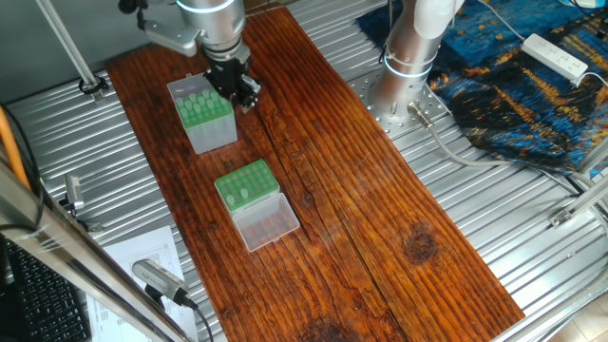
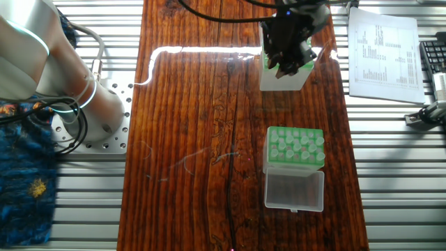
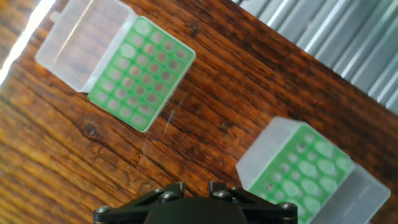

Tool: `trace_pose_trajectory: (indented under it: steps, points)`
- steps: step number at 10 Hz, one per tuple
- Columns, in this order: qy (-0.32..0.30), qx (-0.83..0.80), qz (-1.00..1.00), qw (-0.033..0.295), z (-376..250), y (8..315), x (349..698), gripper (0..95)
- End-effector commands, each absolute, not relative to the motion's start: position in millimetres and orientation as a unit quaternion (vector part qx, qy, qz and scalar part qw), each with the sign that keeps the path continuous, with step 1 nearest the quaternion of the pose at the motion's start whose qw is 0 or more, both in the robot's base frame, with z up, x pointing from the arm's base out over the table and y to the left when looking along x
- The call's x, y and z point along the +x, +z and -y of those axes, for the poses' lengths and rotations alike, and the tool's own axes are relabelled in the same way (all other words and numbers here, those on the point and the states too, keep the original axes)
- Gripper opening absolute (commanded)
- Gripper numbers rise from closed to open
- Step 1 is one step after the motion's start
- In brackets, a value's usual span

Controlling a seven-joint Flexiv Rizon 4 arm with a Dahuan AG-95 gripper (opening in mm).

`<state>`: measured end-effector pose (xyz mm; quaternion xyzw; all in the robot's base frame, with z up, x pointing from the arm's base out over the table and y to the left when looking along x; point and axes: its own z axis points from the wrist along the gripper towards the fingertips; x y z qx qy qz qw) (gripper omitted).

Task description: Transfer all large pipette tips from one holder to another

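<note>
Your end effector (image 1: 239, 90) hovers beside the taller grey-sided holder (image 1: 202, 116). Its fingers are slightly apart. The low green rack (image 1: 246, 185) sits well apart on the bench (image 1: 380, 199).

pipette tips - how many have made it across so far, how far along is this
Some pale tips already sit in the low rack with the open clear lid; exact count unreadable. The gripper is high above the table between the low rack and the taller grey-sided box; whether it holds one is unclear. Many tips remain in that box.

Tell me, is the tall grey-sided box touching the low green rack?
Apart. One fixed view shows bare wooden table between the tall box and the low rack; the hand view shows the same gap.
</note>
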<state>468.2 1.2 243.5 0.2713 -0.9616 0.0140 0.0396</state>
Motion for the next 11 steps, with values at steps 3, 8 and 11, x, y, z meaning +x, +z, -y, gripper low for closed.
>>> trace_pose_trajectory:
  steps: [3, 8, 11]
  points:
    - [0.005, 0.209, 0.977, 0.034, -0.7, 243.1, 468.0, 19.0]
    - [-0.001, 0.067, 0.997, 0.043, -0.7, 243.1, 468.0, 19.0]
    - [-0.001, 0.047, 0.998, 0.05, -0.7, 243.1, 468.0, 19.0]
